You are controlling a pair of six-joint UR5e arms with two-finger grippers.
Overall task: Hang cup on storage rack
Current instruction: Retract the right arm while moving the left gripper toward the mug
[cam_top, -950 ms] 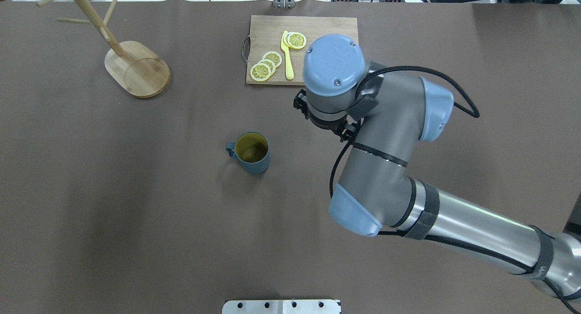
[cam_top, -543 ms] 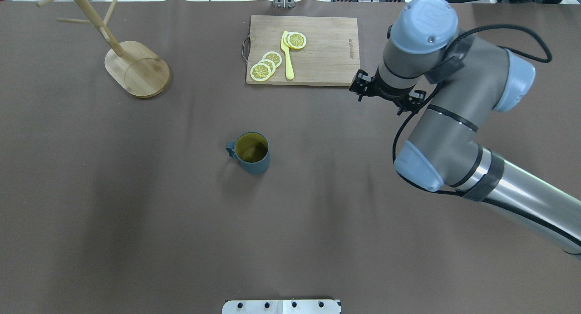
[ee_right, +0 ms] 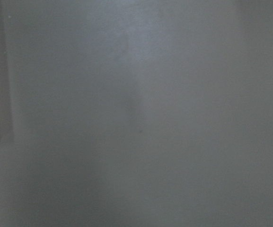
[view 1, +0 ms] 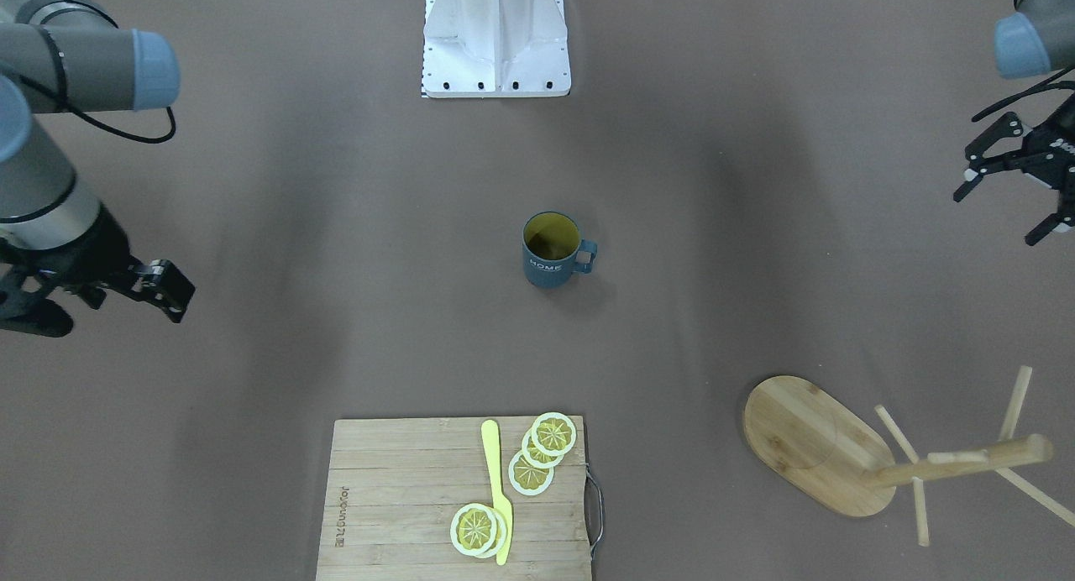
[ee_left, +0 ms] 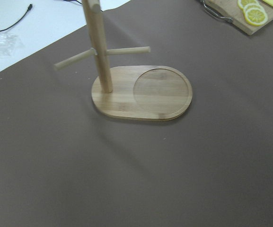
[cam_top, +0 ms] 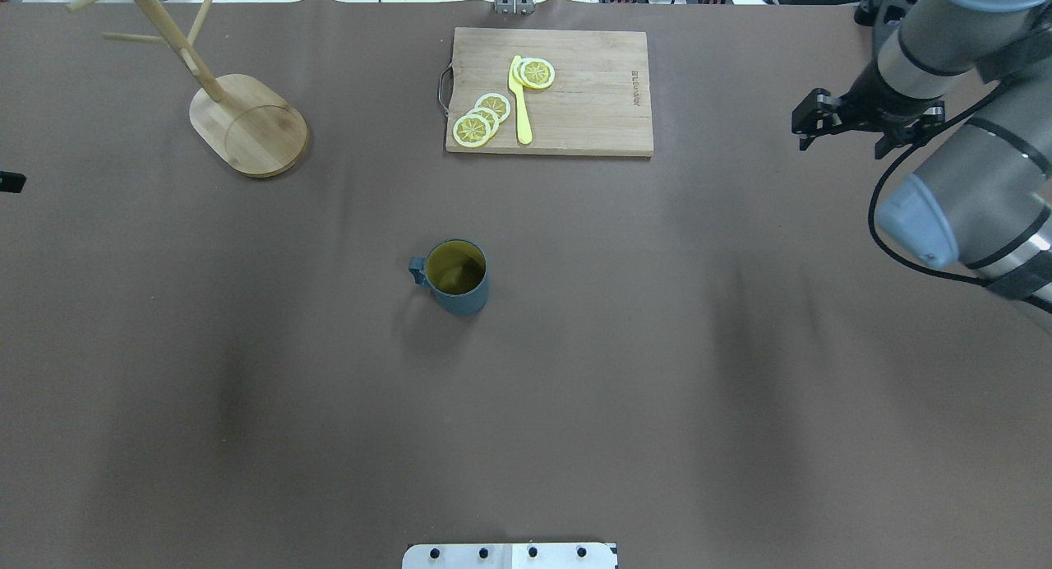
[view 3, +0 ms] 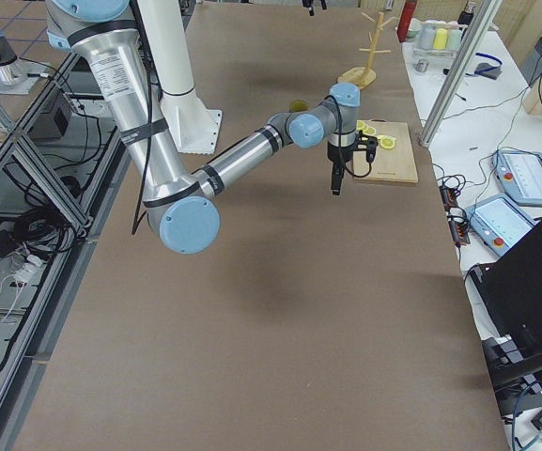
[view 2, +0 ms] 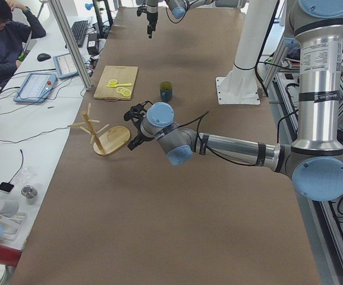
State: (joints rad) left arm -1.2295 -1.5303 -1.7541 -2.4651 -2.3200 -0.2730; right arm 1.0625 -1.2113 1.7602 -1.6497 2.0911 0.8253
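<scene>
I see one big brown table (cam_top: 575, 404) with two arms over it. The left arm (view 2: 230, 145) reaches toward the rack's end of the table. The right arm (cam_top: 970, 166) is far off on the other side. (Only the left side view shows a person (view 2: 5, 41) sitting at a desk beside the table.)

The left gripper (view 1: 996, 218) hangs with its fingers spread wide and nothing in them. The overhead view catches just a black tip of it at the edge. The right gripper (view 3: 334, 186) points down, off to the right of the board. Its fingers are wide apart.

One cutting board (cam_top: 575, 100) lies at the far middle. One storage rack (cam_top: 251, 129) stands in the far left corner. The left wrist view shows it close up, with two pegs low on the post.

One cup (cam_top: 458, 277) stands upright in the middle of the table, well apart from the rack and from both grippers. Its handle is on the rack's side. Only the front view shows the white word HOME on it.

One yellow knife (cam_top: 521, 108) lies on the board with five lemon slices (cam_top: 472, 130), three on one side of it and two by its tip.
</scene>
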